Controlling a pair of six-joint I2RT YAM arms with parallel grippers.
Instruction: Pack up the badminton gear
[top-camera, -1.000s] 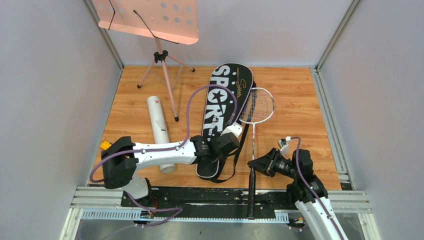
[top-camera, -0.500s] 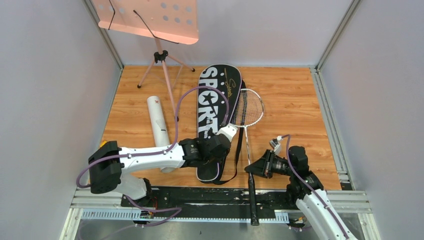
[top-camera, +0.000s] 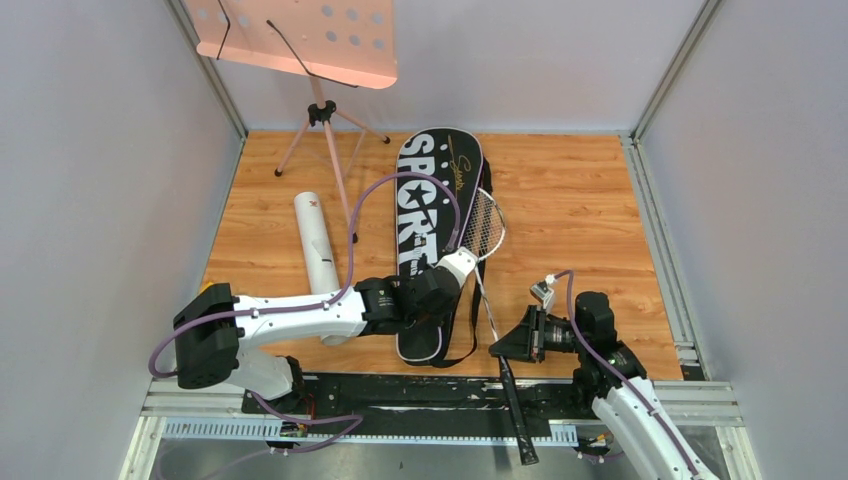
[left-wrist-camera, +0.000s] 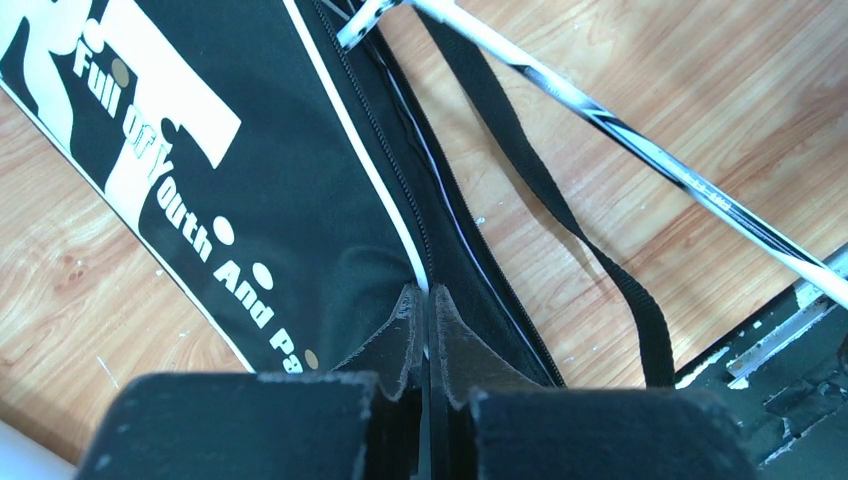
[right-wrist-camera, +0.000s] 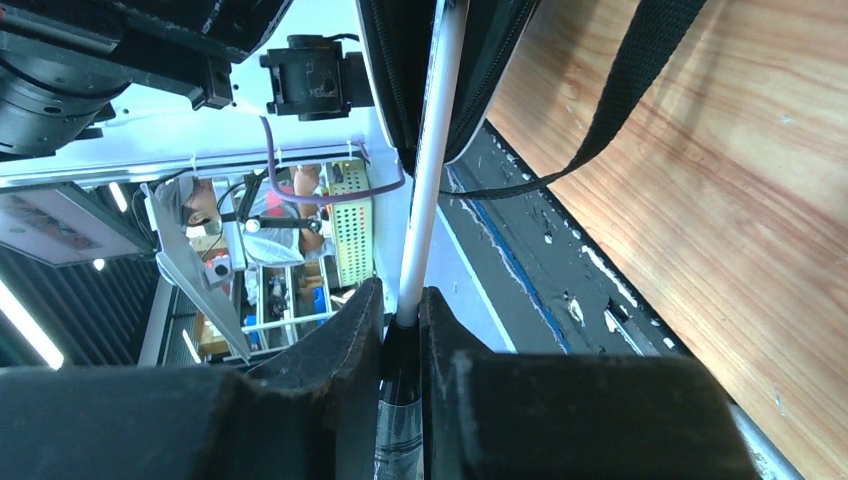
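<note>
I'm counting four things.
One bag, one racket right of it, one tube and one music stand left.

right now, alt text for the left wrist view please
The left gripper pinches the zippered edge of the black bag. Beside it, a black strap lies on the wood table and the racket shaft crosses the upper right.

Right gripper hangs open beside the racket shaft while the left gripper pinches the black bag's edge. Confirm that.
One error: the right gripper is shut on the racket, not open beside its shaft, as the right wrist view shows. The left gripper does pinch the black bag's edge.
</note>
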